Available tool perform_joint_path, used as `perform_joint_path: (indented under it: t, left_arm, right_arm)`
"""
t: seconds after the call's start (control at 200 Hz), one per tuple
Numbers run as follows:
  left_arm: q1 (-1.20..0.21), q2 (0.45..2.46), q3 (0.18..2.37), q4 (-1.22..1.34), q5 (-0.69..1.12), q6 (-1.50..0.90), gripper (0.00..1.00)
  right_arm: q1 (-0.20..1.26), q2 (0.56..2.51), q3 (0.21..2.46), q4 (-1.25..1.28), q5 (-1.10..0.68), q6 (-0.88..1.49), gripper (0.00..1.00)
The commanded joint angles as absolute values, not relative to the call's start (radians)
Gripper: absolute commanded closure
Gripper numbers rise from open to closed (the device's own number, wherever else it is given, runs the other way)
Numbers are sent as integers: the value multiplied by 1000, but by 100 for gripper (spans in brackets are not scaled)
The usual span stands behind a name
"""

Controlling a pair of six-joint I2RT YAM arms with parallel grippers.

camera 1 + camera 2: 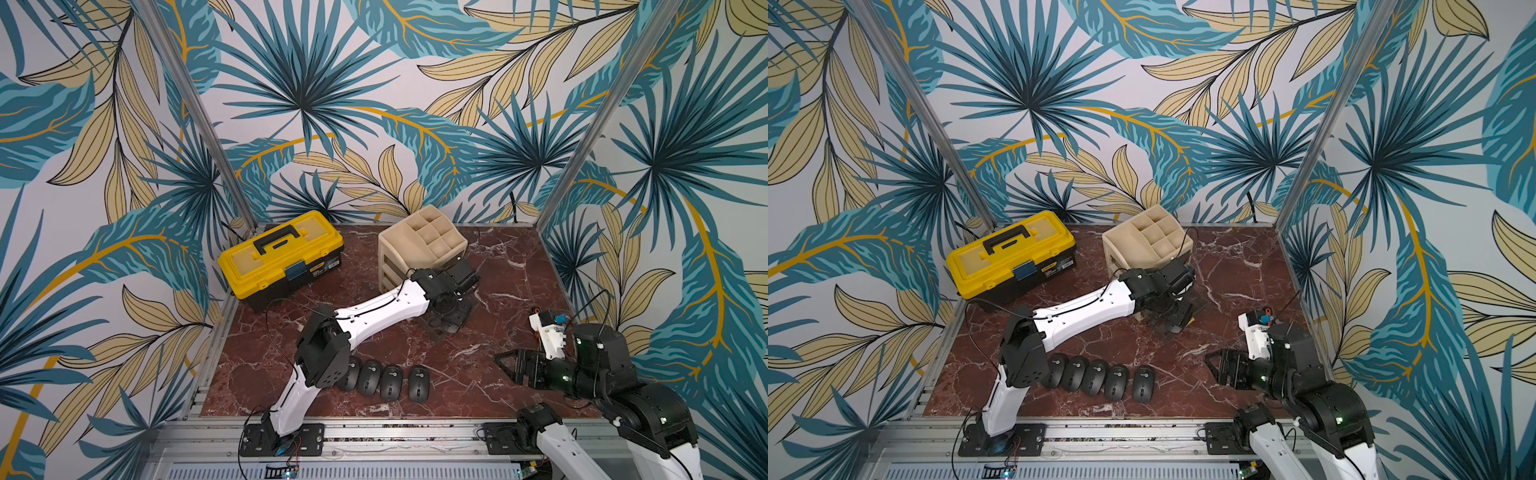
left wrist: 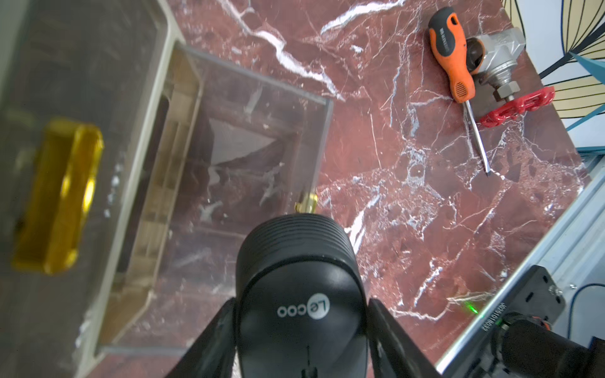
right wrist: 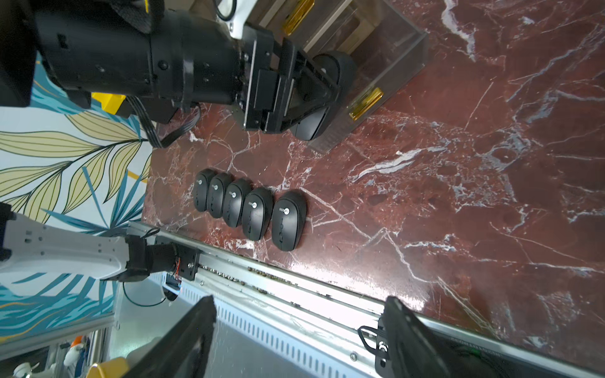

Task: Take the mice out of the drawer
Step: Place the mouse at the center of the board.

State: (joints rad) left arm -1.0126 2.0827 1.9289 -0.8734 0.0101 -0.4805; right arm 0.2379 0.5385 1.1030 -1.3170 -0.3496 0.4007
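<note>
mouse [image 2: 299,261] pinched across width by left gripper [image 2: 301,306], ridged end toward drawer [image 2: 262,77]

- My two top views hang high above the near edge and face the far wall [image 1: 374,104]; both top views take in the whole table [image 1: 478,361], almost alike.
- My left wrist camera sits close over the open drawer [image 2: 245,147], looking down past the mouse [image 2: 301,294] at its lens.
- My right wrist camera looks leftward, down at the table from well above it; it shares the drawer and the row of mice [image 3: 255,212] with the top views.
</note>
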Motion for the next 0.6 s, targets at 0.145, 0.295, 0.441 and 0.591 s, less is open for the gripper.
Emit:
perform_joint_path:
  t: [0.145, 0.295, 0.441, 0.591]
  left_arm:
    - [-1094, 1968, 1713, -735, -103, -743, 44]
    - [-1150, 1960, 1650, -715, -149, -843, 44]
    - [-1205, 1960, 1617, -708, -193, -918, 44]
    - [-1245, 1959, 1564, -700, -215, -988, 45]
  right_arm:
    - [236, 531, 1156, -1449, -393, 326, 16]
    - [236, 522, 1152, -1465, -391, 310, 16]
    - [235, 505, 1148, -1468, -395, 299, 16]
    - [236, 493, 1154, -1476, -400, 287, 16]
